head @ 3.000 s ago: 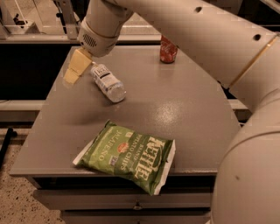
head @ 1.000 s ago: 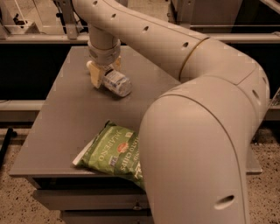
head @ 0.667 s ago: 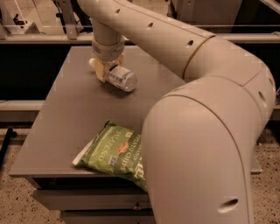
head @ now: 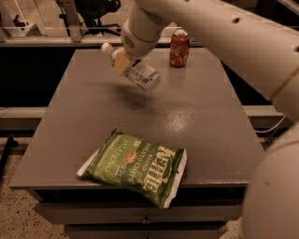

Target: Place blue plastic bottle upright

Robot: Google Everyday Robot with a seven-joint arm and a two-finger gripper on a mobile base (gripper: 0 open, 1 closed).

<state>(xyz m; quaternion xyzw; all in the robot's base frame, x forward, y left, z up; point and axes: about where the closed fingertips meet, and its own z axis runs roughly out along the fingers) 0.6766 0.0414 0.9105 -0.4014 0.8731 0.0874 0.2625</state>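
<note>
Bottle (head: 145, 77) now in gripper (head: 124, 61) above table (head: 210, 126)

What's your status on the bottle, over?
End effector over table rear, shut on blue plastic bottle. Bottle airborne, tilted, cap up-left, not upright. Red can behind, chip bag near front, both apart.

A grey table (head: 70, 135) stood in dim, warm light, its top showing a soft sheen. A drawer (head: 140, 215) sat under its front edge. Speckled floor (head: 18, 219) showed at lower left. Behind ran a pale rail (head: 37, 41), with a dark chair (head: 96, 10) beyond. The gripper (head: 124, 60) held the bottle (head: 144, 76) above the table's far half.
</note>
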